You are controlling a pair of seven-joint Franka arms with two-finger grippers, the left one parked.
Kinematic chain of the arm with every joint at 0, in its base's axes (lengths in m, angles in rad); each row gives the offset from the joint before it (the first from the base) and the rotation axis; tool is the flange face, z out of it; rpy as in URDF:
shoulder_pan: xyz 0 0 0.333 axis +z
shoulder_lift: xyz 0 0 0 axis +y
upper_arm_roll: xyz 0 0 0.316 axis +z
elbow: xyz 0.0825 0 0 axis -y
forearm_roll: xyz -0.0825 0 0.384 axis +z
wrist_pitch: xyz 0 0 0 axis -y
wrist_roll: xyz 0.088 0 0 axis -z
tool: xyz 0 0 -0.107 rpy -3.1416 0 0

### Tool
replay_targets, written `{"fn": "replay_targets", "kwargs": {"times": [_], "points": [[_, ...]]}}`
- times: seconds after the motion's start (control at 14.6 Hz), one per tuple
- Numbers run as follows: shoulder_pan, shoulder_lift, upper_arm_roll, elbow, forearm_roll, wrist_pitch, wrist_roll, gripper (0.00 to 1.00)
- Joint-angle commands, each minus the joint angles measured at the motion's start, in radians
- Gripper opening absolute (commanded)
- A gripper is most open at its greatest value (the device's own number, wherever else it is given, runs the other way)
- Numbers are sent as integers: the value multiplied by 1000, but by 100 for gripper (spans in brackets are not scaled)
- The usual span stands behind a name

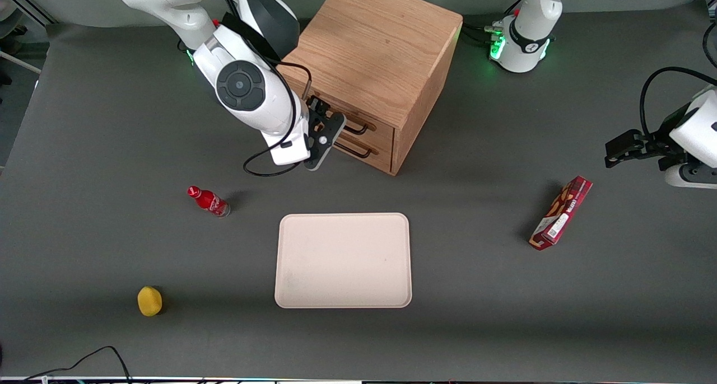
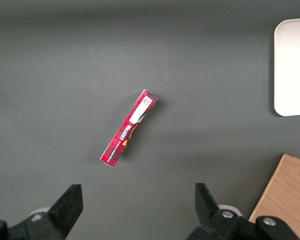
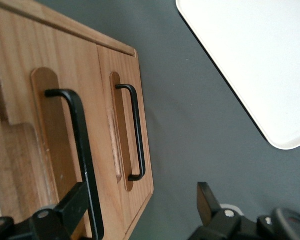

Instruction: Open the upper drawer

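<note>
Gripper at drawer front

Nearest the camera, lemon [image 1: 149,300] and tray [image 1: 343,260] on table [image 1: 476,328]. Farther, cabinet [image 1: 375,42] with upper drawer [image 3: 45,150] shut. Gripper [image 1: 326,127] spread wide, one finger [image 3: 72,205] against upper handle [image 3: 82,150], nothing grasped

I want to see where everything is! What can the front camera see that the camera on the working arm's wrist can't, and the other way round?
Only the front view shows the red bottle, the yellow lemon, the red snack box and the cabinet's top. Only the wrist view shows the upper drawer's handle up close, with one finger beside it. Both show the gripper, open at the upper drawer, the lower drawer and the tray.
</note>
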Motion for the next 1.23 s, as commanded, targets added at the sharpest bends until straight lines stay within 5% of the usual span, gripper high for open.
{"fn": "replay_targets", "kwargs": {"times": [0.0,1.16], "points": [[10,16,2,-2,23,32,46,97],[68,8,4,-45,17,55,47,97]]}}
